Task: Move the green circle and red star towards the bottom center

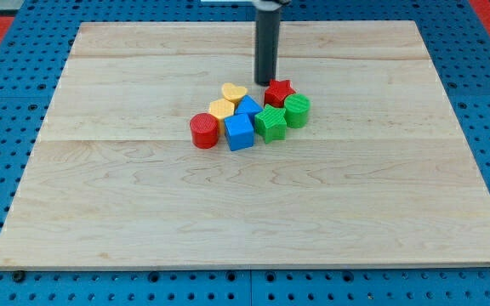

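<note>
The green circle (297, 110) sits at the right end of a tight cluster of blocks near the board's middle. The red star (278, 92) lies just up-left of it, touching it. My tip (266, 82) stands right beside the red star, at its upper-left edge, towards the view's top. A green star (270, 123) lies below the red star and left of the green circle.
The cluster also holds a yellow heart (234, 92), a yellow hexagon-like block (222, 109), a blue block (248, 107), a blue cube (239, 133) and a red cylinder (203, 131). The wooden board (253, 221) lies on a blue pegboard (7, 102).
</note>
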